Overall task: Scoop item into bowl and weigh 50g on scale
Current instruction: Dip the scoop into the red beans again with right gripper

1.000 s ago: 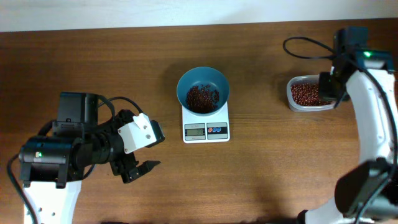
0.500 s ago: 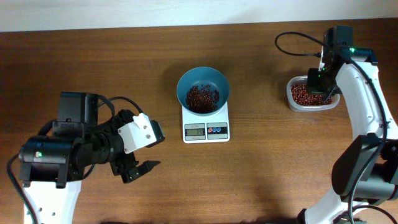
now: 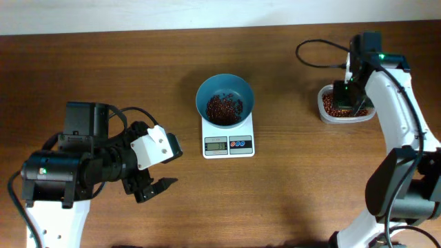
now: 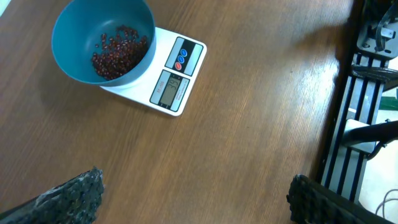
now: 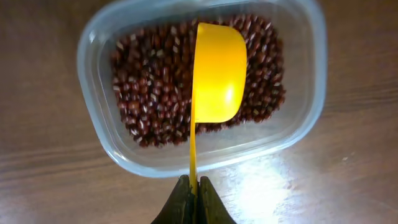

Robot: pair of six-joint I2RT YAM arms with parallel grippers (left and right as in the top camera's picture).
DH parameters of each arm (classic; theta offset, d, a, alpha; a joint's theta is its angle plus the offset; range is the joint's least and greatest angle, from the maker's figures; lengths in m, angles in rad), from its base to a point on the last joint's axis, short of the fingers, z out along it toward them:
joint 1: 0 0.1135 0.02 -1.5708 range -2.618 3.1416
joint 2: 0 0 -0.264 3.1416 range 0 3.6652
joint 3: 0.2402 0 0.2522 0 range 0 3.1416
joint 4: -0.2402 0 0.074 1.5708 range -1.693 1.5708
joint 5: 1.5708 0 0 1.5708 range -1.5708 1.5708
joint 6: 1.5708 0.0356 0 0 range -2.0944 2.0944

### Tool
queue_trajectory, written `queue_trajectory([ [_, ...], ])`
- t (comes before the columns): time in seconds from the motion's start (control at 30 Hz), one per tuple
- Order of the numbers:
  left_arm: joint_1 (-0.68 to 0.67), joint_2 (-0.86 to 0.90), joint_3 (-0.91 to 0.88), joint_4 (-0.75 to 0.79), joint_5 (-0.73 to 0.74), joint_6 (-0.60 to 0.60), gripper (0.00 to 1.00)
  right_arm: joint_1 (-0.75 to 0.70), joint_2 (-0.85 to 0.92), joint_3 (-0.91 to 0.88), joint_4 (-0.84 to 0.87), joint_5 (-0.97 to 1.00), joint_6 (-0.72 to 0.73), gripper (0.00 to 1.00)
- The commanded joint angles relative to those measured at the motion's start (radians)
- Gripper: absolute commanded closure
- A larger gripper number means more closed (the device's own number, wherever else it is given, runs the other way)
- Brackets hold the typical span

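Observation:
The teal-blue bowl [image 3: 224, 100] [image 4: 102, 40] stands on the white scale [image 3: 228, 142] [image 4: 175, 78] at the table's middle, with a small heap of red-brown beans [image 3: 224, 109] [image 4: 118, 53] inside. More beans [image 5: 155, 87] fill a clear tub [image 3: 329, 114] [image 5: 102, 146] at the right. My right gripper [image 5: 194, 185] is shut on the handle of a yellow scoop [image 5: 217, 71], whose empty cup hangs over the tub's beans. My left gripper [image 3: 156, 186] [image 4: 196, 198] stays open above bare wood at the left, well away from the scale.
A black frame with cables [image 4: 367, 93] runs beyond the table's edge in the left wrist view. Bare wood lies between the scale and the tub.
My right arm has moved left over the tub. The left arm, bowl and scale stay as they were.

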Motion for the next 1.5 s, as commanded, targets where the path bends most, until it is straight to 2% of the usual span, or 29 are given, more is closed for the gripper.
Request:
queue_trajectory([
  [0.0, 0.007, 0.000, 0.016, -0.001, 0.003, -0.009, 0.01, 0.014, 0.011, -0.033, -0.005, -0.050, -0.002, 0.96],
  [0.23, 0.007, 0.000, 0.016, -0.001, 0.003, -0.009, 0.01, 0.027, 0.011, -0.033, 0.005, -0.180, -0.001, 0.96],
  [0.53, 0.007, 0.000, 0.016, -0.001, 0.003, -0.009, 0.01, 0.019, 0.007, -0.031, 0.006, -0.231, 0.002, 0.96],
  [0.83, 0.007, 0.000, 0.016, -0.001, 0.003, -0.009, 0.01, -0.056, 0.007, -0.031, -0.012, -0.312, 0.002, 0.96],
  [1.3, 0.007, 0.000, 0.016, -0.001, 0.003, -0.009, 0.01, -0.098, -0.017, -0.027, -0.016, -0.299, 0.002, 0.96],
  [1.47, 0.007, 0.000, 0.016, -0.001, 0.003, -0.009, 0.01, -0.155, -0.017, -0.027, -0.015, -0.411, -0.025, 0.96],
])
